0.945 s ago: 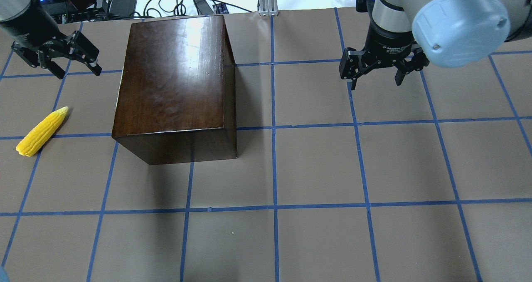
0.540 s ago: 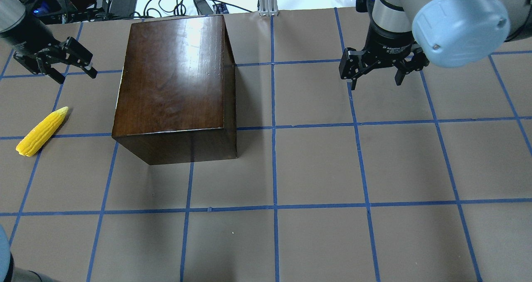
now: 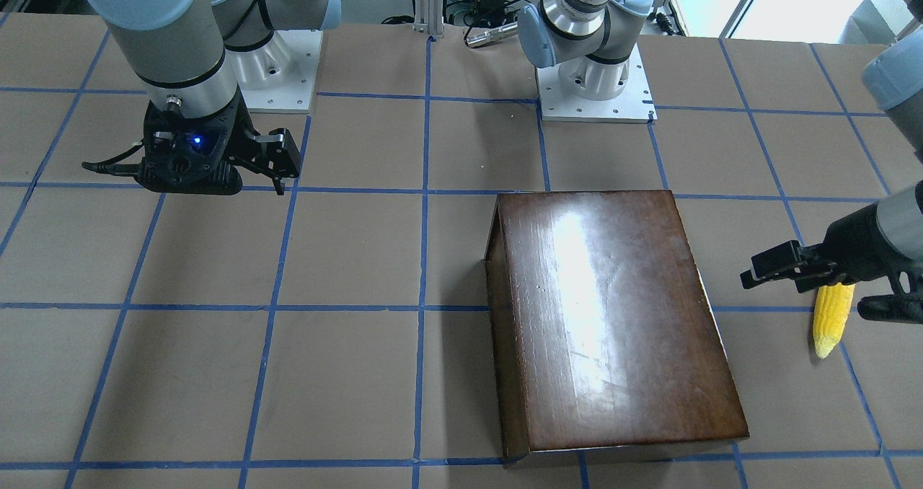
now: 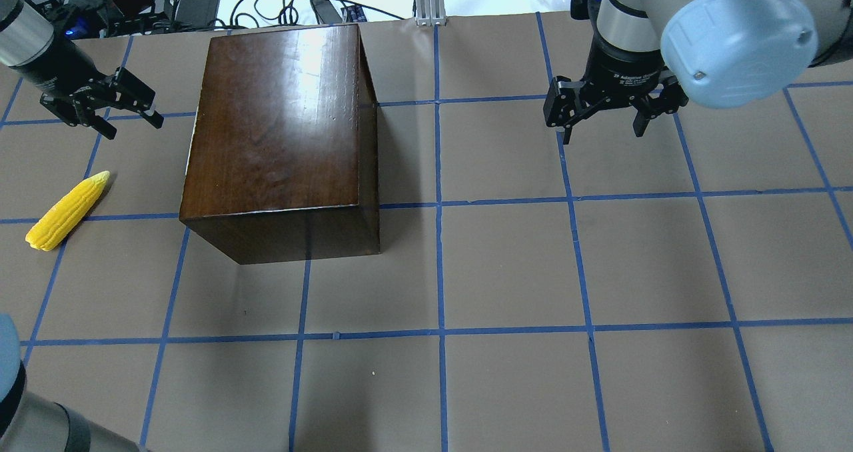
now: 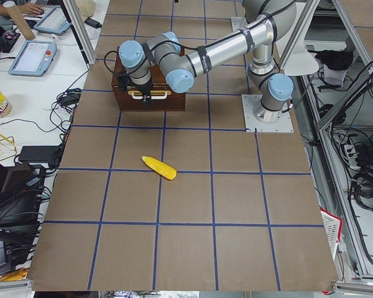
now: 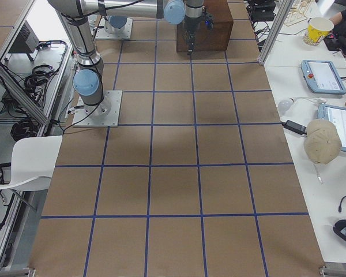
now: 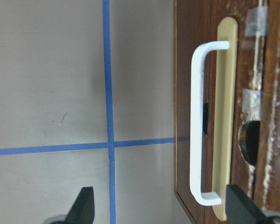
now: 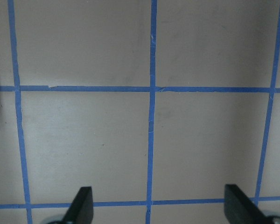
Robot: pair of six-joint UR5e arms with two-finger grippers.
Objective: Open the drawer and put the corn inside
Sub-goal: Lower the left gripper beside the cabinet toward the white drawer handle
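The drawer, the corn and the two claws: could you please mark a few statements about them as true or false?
1. The drawer is shut. True.
2. The corn lies inside the drawer. False: it lies on the table, beside the box, on the robot's left.
3. The left claw is open and faces the drawer's white handle. True.
4. The right claw grips the corn. False: it is open and empty, over bare table far from the corn.
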